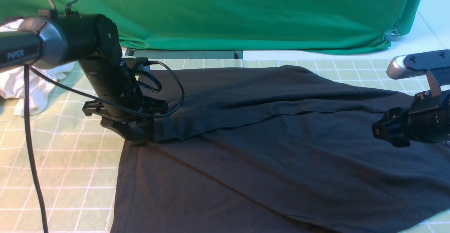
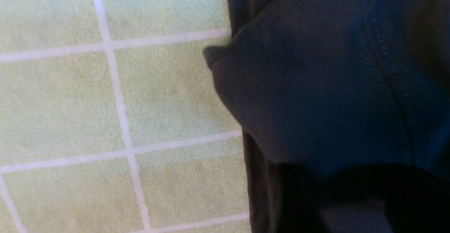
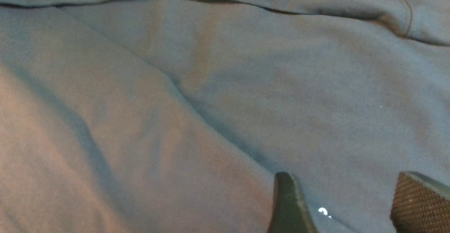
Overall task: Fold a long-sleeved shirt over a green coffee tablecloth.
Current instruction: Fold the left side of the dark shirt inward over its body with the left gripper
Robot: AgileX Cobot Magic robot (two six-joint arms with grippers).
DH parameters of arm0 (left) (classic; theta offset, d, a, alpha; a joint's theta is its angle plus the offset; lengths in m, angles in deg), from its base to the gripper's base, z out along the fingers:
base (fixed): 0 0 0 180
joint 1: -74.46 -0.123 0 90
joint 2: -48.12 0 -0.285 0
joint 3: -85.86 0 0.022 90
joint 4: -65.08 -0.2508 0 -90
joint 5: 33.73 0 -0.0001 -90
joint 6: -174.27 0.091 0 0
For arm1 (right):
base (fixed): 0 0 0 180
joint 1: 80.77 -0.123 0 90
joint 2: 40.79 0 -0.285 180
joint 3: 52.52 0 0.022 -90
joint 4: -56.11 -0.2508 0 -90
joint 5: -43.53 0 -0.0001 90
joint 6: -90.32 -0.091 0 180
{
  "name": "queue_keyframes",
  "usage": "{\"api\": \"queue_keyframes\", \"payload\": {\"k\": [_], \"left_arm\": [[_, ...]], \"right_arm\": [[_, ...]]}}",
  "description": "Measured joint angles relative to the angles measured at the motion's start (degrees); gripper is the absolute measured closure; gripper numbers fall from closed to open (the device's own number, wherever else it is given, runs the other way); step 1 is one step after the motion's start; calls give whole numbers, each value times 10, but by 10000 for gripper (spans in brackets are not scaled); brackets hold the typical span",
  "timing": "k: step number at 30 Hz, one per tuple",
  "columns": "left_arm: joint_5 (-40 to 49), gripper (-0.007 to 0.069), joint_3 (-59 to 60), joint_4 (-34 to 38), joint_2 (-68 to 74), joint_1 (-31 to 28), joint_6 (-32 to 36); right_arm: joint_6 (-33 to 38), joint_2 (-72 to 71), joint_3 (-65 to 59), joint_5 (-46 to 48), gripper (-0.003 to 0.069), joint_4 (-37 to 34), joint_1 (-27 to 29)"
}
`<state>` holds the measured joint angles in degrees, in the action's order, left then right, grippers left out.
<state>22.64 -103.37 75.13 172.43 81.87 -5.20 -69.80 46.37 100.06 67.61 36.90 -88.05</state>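
Observation:
The long-sleeved shirt (image 1: 281, 148) lies spread in black across the green coffee tablecloth (image 1: 70, 176), with a layer folded over its far half. My left gripper (image 1: 135, 136) points down at the shirt's left edge, at the corner of that folded layer. In the left wrist view a fold of the shirt (image 2: 316, 96) bulges over the dark jaws (image 2: 351, 208), beside the grid cloth (image 2: 70, 103); how the jaws stand is lost in shadow. My right gripper (image 1: 388, 134) hovers over the shirt's right side. Its fingers (image 3: 288, 205) stand apart above bare fabric (image 3: 211, 103).
A white garment (image 1: 21, 85) lies bunched at the back left on the tablecloth. Deep green plain fabric (image 1: 246, 11) hangs along the back, with a metal clip (image 1: 391, 35) at its right corner. The left arm's black cable (image 1: 31, 162) hangs down at the left.

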Motion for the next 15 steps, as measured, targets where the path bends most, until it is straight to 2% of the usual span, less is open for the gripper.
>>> {"api": "queue_keyframes", "payload": {"k": [3,6,12,15], "left_arm": [[0,527,-1,0,0,0,12],[3,627,-5,3,-2,0,20],[31,656,-20,16,-28,0,30],[75,656,-44,20,-58,0,41]], "right_arm": [[-4,0,0,0,235,0,0],[-5,0,0,0,235,0,0],[-5,0,0,-5,235,0,0],[-5,0,0,-9,235,0,0]]}}
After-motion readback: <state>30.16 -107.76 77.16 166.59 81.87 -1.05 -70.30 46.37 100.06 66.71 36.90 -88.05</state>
